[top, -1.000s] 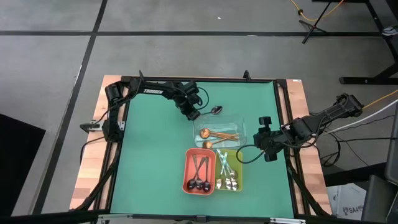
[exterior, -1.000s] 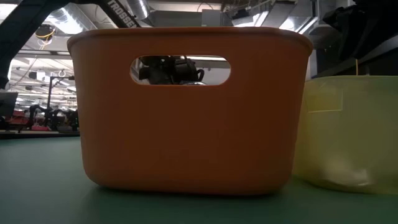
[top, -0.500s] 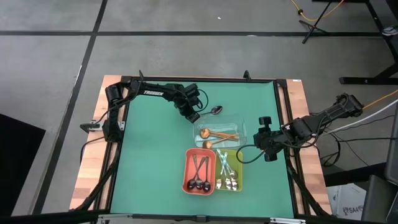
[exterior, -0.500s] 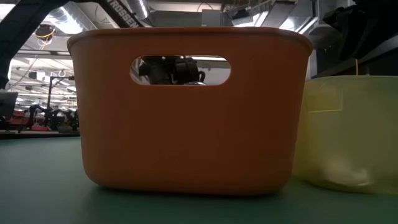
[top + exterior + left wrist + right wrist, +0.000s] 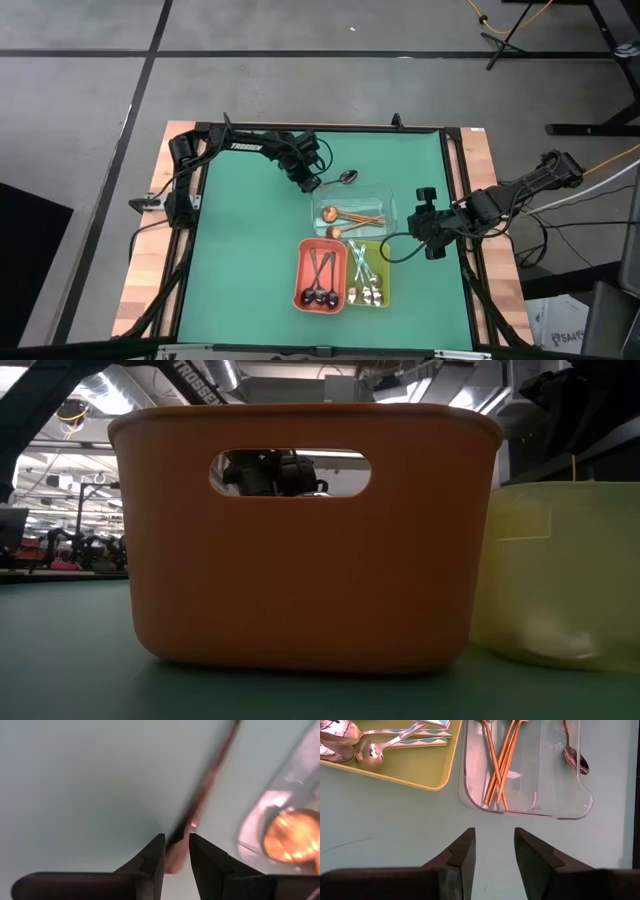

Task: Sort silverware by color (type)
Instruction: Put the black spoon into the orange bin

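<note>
A slim spoon with a dark shiny bowl lies on the green mat just beyond the clear tray; it also shows in the right wrist view. My left gripper is at the spoon's handle end, not yet shut on it. The clear tray holds copper-gold spoons. The red tray holds dark spoons. The yellow-green tray holds silver spoons. My right gripper is open and empty at the table's right side, above bare mat. My left gripper has the free end of the spoon's handle between its two part-open fingers. The fingers point down at the mat. The handle runs away from the fingers along the mat, and the spoon lies on it.
The three trays stand close together at the table's middle and near side; in the low view the red tray fills the foreground with the yellow-green one beside it. Bare green mat lies to the left.
</note>
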Action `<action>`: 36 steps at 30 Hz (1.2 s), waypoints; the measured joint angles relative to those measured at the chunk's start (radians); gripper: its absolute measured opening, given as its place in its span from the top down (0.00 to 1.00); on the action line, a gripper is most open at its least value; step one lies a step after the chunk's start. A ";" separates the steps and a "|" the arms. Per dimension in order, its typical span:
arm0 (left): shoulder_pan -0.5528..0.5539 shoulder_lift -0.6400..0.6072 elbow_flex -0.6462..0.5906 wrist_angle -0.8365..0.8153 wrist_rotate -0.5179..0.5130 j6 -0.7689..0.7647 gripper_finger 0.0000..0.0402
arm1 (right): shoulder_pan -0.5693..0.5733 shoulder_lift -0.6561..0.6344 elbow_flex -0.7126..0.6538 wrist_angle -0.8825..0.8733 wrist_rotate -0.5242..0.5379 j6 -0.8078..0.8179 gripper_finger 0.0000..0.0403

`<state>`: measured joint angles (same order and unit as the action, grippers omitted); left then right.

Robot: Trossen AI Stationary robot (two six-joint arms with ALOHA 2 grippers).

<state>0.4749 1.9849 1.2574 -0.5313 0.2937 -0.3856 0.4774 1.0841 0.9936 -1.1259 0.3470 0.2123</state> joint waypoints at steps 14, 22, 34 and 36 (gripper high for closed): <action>-0.003 -0.001 -0.002 -0.002 0.083 -0.007 0.79 | 0.000 0.000 0.000 -0.001 0.000 0.000 0.69; -0.012 -0.004 -0.002 0.010 0.199 -0.024 0.79 | 0.000 0.000 0.000 -0.001 0.000 0.000 0.69; -0.105 -0.004 -0.002 0.009 0.095 -0.033 0.79 | 0.000 0.000 0.000 -0.001 0.000 0.000 0.69; -0.117 -0.004 -0.002 0.009 0.064 -0.033 0.79 | 0.000 0.000 0.000 -0.001 0.000 0.000 0.69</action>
<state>0.3576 1.9806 1.2556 -0.5219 0.3577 -0.4187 0.4774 1.0843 0.9936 -1.1268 0.3469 0.2123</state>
